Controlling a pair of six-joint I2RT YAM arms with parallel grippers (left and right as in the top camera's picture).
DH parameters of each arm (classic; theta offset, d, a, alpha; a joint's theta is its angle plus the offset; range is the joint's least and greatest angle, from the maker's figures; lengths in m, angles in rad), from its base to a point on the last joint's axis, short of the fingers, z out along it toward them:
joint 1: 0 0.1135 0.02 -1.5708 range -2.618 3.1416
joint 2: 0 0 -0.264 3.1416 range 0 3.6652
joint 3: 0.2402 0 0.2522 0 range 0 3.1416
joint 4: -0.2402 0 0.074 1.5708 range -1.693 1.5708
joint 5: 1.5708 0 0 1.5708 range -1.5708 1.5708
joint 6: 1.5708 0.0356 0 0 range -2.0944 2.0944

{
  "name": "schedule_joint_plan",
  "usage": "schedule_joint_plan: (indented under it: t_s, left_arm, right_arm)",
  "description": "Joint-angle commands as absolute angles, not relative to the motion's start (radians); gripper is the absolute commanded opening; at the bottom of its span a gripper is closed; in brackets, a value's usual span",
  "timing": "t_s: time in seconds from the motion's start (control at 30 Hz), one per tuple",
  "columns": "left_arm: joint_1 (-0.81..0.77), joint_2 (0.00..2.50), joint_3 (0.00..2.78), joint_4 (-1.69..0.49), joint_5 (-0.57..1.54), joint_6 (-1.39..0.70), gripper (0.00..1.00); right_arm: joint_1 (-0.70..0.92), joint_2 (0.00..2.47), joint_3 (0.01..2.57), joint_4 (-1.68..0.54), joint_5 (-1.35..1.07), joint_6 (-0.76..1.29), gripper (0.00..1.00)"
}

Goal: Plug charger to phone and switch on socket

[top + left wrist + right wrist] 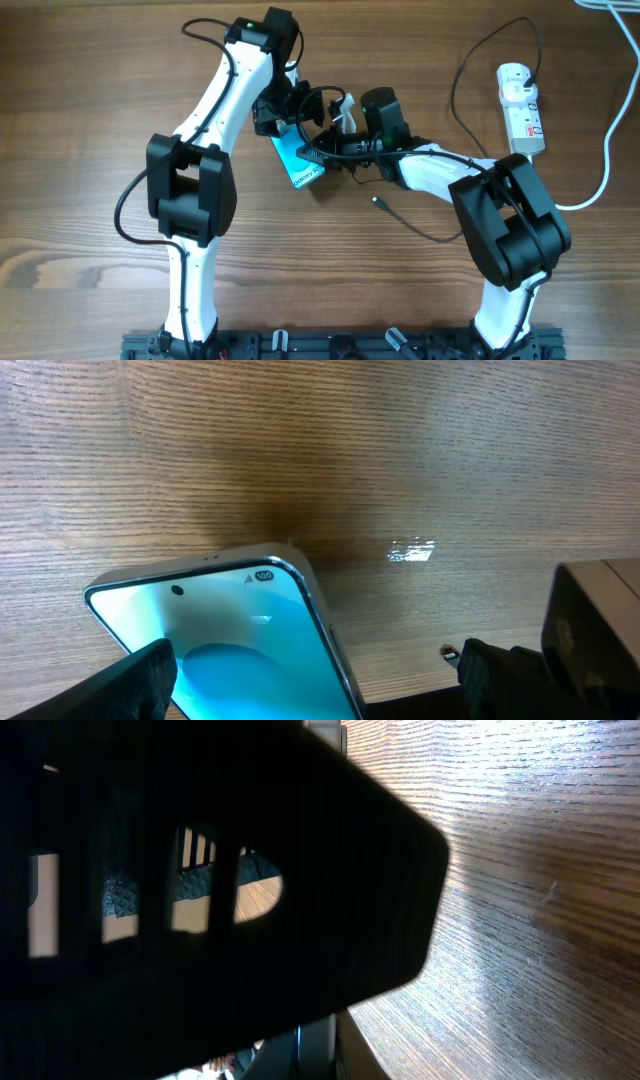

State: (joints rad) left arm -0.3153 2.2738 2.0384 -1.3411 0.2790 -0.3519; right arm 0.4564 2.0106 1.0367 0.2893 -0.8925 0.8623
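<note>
Toward the far edge of the table (80, 100), about midway between its left and right edges, the phone (300, 165) is held up off the wood by the right gripper, its teal screen up, and both arms meet over it. In the left wrist view the left gripper (315, 665) hangs over the phone with its fingers (140, 680) spread wide, one at each side of the phone and a clear gap at the right one. The right gripper (325, 140) reaches in from the right; its jaws are pressed together on the phone, and a dark shape fills its own camera. The charger (415, 228) trails across the table, its plug tip (377, 201) lying bare on the wood, nearer the front edge than the phone and apart from it. The socket (522, 112) sits near the far right corner, a white cable (610, 150) curving just beside it
</note>
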Motion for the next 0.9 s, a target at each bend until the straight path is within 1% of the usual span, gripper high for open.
schedule_joint_plan:
  t_s: [0.0,0.1,0.13,0.2,0.27,0.33,0.37,0.4,0.47,0.5,0.53,0.57,0.6,0.63,0.67,0.73,0.8,0.87]
  left_arm:
    - [-0.276,2.265,2.074,-1.343,0.28,-0.344,0.98]
    - [-0.22,2.22,2.123,-1.356,0.292,-0.344,1.0]
    - [-0.198,2.198,2.143,-1.359,0.321,-0.344,1.0]
    - [-0.133,2.135,2.18,-1.356,0.429,-0.334,1.0]
    - [-0.054,2.064,2.199,-1.35,0.62,-0.262,1.0]
    - [0.047,1.982,2.199,-1.351,0.865,-0.156,1.0]
    - [0.093,1.956,2.199,-1.351,0.905,-0.156,1.0]
    - [0.104,1.951,2.199,-1.359,0.905,-0.124,1.0]
    - [0.089,1.957,2.186,-1.398,0.91,-0.052,1.0]
    - [0.058,1.963,2.168,-1.427,0.909,0.012,1.0]
    - [0.036,1.965,2.154,-1.425,0.909,0.03,0.97]
    - [0.004,1.967,2.133,-1.401,0.91,0.042,0.93]
    - [-0.036,1.967,2.108,-1.358,0.909,0.041,0.86]
    - [-0.067,1.967,2.091,-1.332,0.908,0.042,0.74]
    - [-0.098,1.969,2.073,-1.309,0.907,0.041,0.72]
    - [-0.133,1.969,2.053,-1.277,0.868,0.028,0.72]
    - [-0.127,1.969,2.053,-1.253,0.829,-0.033,0.74]
    - [-0.084,1.969,2.053,-1.227,0.839,-0.086,0.84]
  right_arm:
    - [0.459,2.011,1.055,0.303,-0.912,0.838,0.04]
    - [0.455,2.011,1.055,0.315,-0.92,0.84,0.04]
    - [0.448,2.01,1.055,0.34,-0.946,0.844,0.04]
    - [0.421,2.01,1.055,0.437,-1.031,0.913,0.04]
    - [0.379,2.01,1.055,0.579,-1.148,1.038,0.04]
    - [0.331,2.01,1.055,0.828,-1.283,1.272,0.04]
    - [0.322,2.01,1.055,0.954,-1.309,1.375,0.04]
    - [0.321,2.01,1.055,1.086,-1.305,1.503,0.04]
    - [0.323,2.01,1.055,1.209,-1.277,1.627,0.04]
    - [0.325,2.01,1.055,1.243,-1.266,1.668,0.04]
    - [0.327,2.01,1.055,1.242,-1.264,1.678,0.04]
    - [0.328,2.01,1.055,1.241,-1.264,1.679,0.04]
    - [0.328,2.01,1.055,1.242,-1.265,1.685,0.04]
    - [0.328,2.01,1.055,1.258,-1.265,1.707,0.05]
    - [0.328,2.01,1.055,1.285,-1.265,1.73,0.04]
    - [0.328,2.01,1.055,1.352,-1.264,1.779,0.04]
    - [0.328,2.01,1.055,1.356,-1.264,1.783,0.04]
    - [0.328,2.01,1.055,1.342,-1.263,1.745,0.04]
